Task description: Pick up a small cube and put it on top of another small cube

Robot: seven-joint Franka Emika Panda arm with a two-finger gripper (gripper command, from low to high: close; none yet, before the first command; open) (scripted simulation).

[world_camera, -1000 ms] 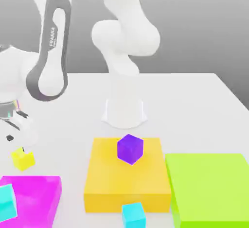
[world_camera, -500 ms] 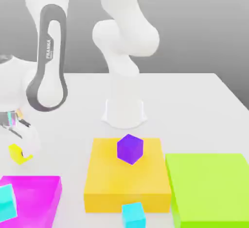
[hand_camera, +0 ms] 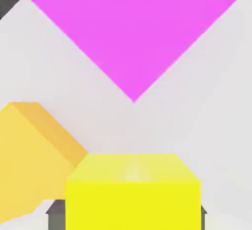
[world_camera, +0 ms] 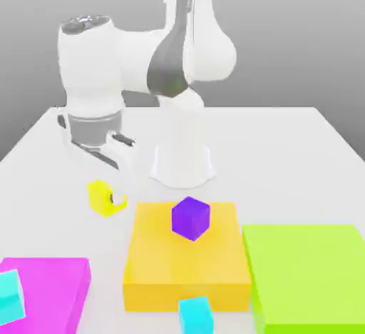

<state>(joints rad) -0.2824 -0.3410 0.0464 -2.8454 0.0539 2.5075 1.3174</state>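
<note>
The gripper is clamped tight on the small yellow cube, carrying it clear of the white table just off the orange block. The hand view catches the magenta block farther off; the exterior view adds the purple cube sitting on the orange one.

The exterior view faces the arm's base across the white surface from slightly above — the hand view hangs over the table and takes in the flat magenta block, which both share.

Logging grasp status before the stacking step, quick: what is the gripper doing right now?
Gripper: closed on the small yellow cube, which hangs clear of the table.
</note>
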